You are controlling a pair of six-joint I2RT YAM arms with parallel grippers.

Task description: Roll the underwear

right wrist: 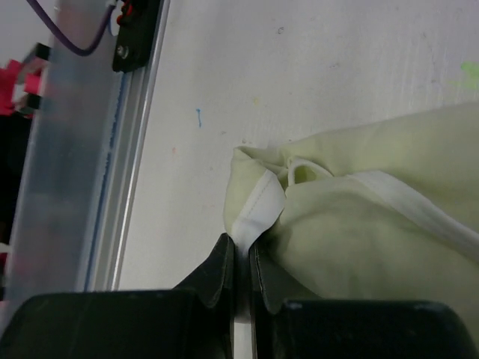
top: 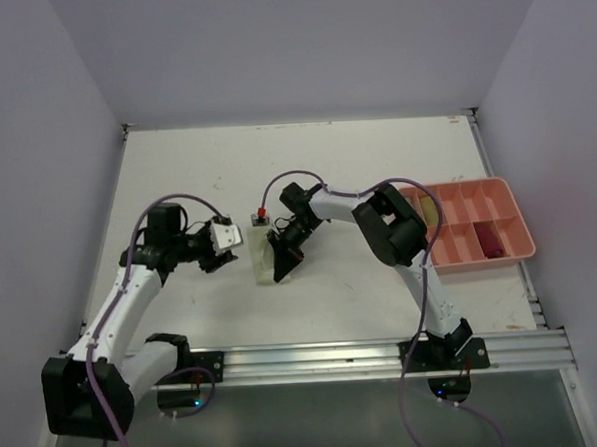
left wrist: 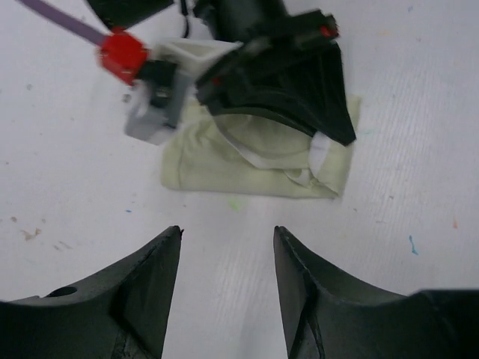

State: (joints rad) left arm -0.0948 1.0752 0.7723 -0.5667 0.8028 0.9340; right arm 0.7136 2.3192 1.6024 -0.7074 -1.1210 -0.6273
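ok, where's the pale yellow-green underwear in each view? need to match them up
Top external: pale yellow-green underwear mid-table, partly under the right gripper.
Left wrist: upper middle, lying beyond the open left gripper.
Right wrist: right half of the picture, bunched.
Shared landmark: the right gripper, shut on the garment's white edge band, shows in all three views.

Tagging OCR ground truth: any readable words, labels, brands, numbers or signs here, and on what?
None. No legible text on the pale yellow-green underwear, the salmon-pink tray or the table. Coloured flecks on the table are marks, not characters.
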